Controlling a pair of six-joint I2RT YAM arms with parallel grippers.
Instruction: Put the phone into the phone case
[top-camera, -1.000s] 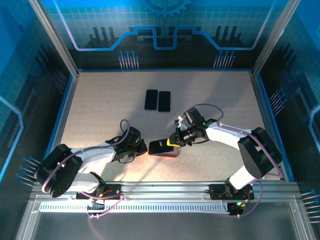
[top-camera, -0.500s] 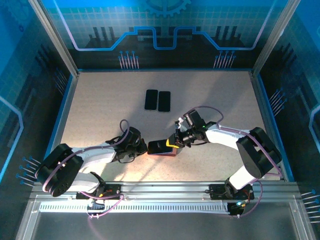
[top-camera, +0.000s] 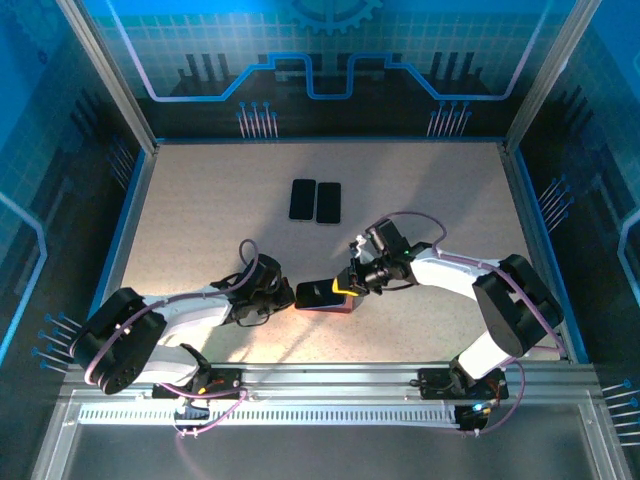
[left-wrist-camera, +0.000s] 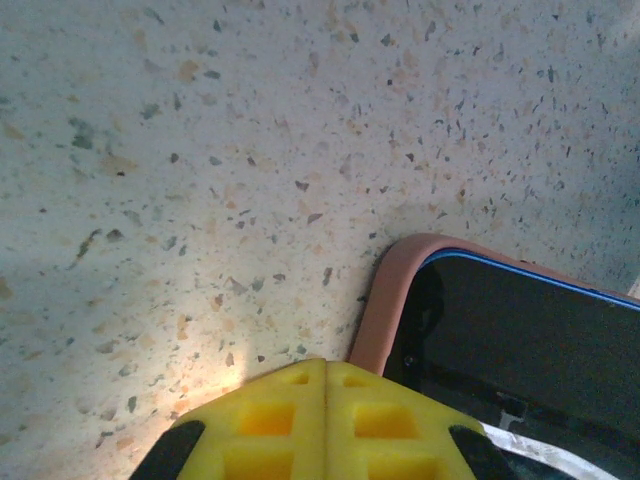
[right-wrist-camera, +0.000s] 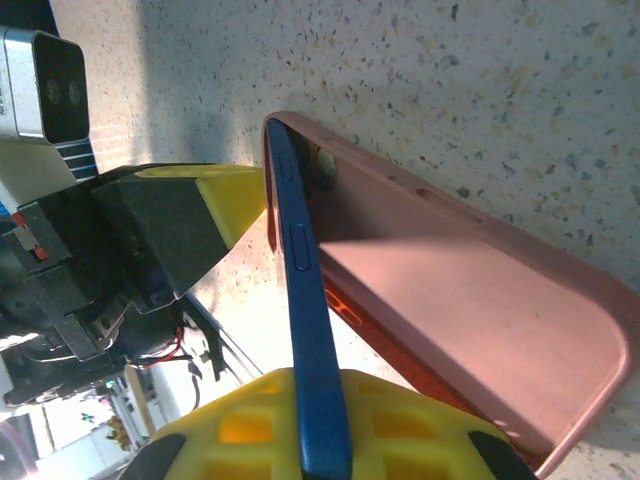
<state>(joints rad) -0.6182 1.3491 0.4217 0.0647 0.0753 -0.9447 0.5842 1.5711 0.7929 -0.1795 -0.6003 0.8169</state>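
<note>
the left arm (top-camera: 180, 312) and right arm (top-camera: 465, 275) have white shells, black joints and bulky black housings far back from the fingers. a thin purple cable (top-camera: 404, 213) loops along each arm behind the fingers. the fingers (left-wrist-camera: 270, 422) are yellow, moulded with square pockets, on black carriers. a white camera block (right-wrist-camera: 45, 80) with two dark lenses sits behind the left gripper (right-wrist-camera: 240, 195).

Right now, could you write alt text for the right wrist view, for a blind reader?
A blue-edged phone, held edge-on in the yellow-fingered right gripper, stands tilted with its far end in a pink phone case on the speckled table. The yellow-tipped left gripper is at that far end.
</note>
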